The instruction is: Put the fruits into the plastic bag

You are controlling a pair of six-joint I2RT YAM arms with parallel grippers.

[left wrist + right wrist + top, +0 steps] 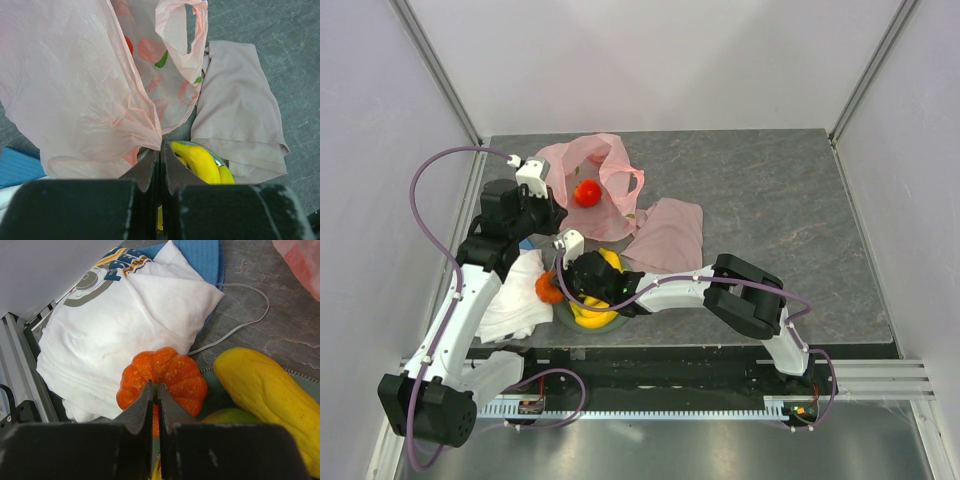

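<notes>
Claw status, right first: right claw [156,392] is closed down on the crown of the orange pumpkin [172,372], jaws nearly touching. Looks like I've only got the stem or a ridge of peel; the view's too tight to say which. Pumpkin sits at the edge of the plate [302,374], against the white cloth [125,325]. The yellow oblong fruit [265,385] and small green-yellow fruit [230,416] are just beside it.

Left claw [160,150] is clamped on a fold of the plastic bag [75,85], holding the mouth up. Red round fruit [586,193] is already inside. Bag lies toward the far side of the table [770,190], next to the pink cloth [235,100].

Risks:
- A pinch this thin could slip on the lift, and the pumpkin would roll off the plate onto cloth or table.
- Bag mouth is floppy and held at one point. If it sags shut, the drop lands on film, not inside.
- Arms are close, so the crossing path could snag a handle loop.
</notes>
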